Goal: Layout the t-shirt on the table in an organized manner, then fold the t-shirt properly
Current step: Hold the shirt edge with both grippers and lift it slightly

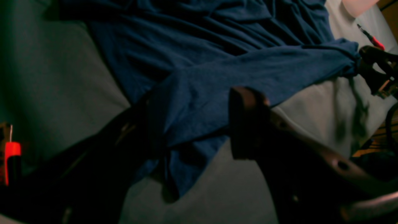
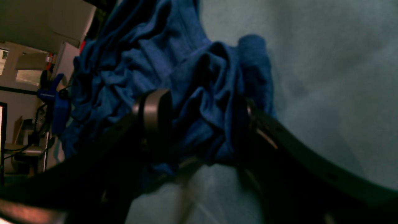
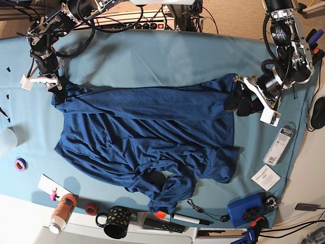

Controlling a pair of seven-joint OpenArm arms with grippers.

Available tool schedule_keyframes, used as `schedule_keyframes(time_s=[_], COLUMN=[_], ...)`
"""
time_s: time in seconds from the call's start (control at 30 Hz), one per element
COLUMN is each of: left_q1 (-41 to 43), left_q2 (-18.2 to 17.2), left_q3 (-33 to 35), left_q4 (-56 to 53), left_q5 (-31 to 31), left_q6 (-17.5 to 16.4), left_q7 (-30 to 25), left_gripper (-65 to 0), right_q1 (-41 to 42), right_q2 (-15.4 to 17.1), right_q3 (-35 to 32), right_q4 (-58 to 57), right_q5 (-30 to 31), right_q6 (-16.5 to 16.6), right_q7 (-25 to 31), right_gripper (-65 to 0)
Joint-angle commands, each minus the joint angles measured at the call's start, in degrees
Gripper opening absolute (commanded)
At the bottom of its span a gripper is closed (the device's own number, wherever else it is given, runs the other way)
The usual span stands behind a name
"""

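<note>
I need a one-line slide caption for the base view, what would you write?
Two grippers, left and right, are each part open near a corner of the navy t-shirt stretched across the teal table.

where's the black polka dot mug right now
In the base view the black mug with pale dots stands at the bottom edge, left of centre, just below the dark navy-blue t-shirt, between a small red tape ring and a black remote.

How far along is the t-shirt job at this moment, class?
Done: the t-shirt lies mostly spread on the table. In hand: nothing; the left gripper and right gripper are each part open near a corner. Left: the lower hem is bunched and wrinkled; no fold is made.
</note>
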Motion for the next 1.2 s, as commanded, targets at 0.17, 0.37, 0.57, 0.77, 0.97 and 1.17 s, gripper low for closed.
schedule_keyframes(time_s=[0.17,0.37,0.57,0.77,0.97,1.17], left_q1=[-0.5,-1.0,-1.0,-1.1,-1.1,-0.9], left_q2=[-0.5,-0.5,-0.5,-0.5,-0.5,-0.5], left_q3=[-0.1,-0.1,-0.1,-0.1,-0.1,-0.1], left_q4=[0.9,0.9,0.9,0.9,0.9,0.9], left_q5=[-1.5,-1.4,-1.5,-1.5,-1.4,-1.5], left_q6=[-0.2,-0.2,-0.2,-0.2,-0.2,0.3], left_q7=[-1.4,-1.4,-1.4,-1.4,-1.2,-0.8], left_gripper=[-32.4,-32.4,-32.4,-32.4,-32.4,-32.4], right_q1=[-0.5,-2.3,-2.8,-2.6,-0.9,0.0], right_q2=[0.7,0.7,0.7,0.7,0.7,0.7], right_q3=[0.0,0.0,-0.6,-4.7,-8.3,-8.3], right_q4=[1.1,1.1,1.0,1.0,1.0,1.0], right_q5=[-1.6,-2.9,-2.9,-2.9,-5.5,-6.6], right_q6=[-2.5,-4.0,-4.2,-4.2,-4.2,-3.0], right_q7=[1.2,0.7,2.9,4.4,5.5,5.1], right_gripper=[-35.7,-35.7,-35.7,-35.7,-35.7,-65.0])
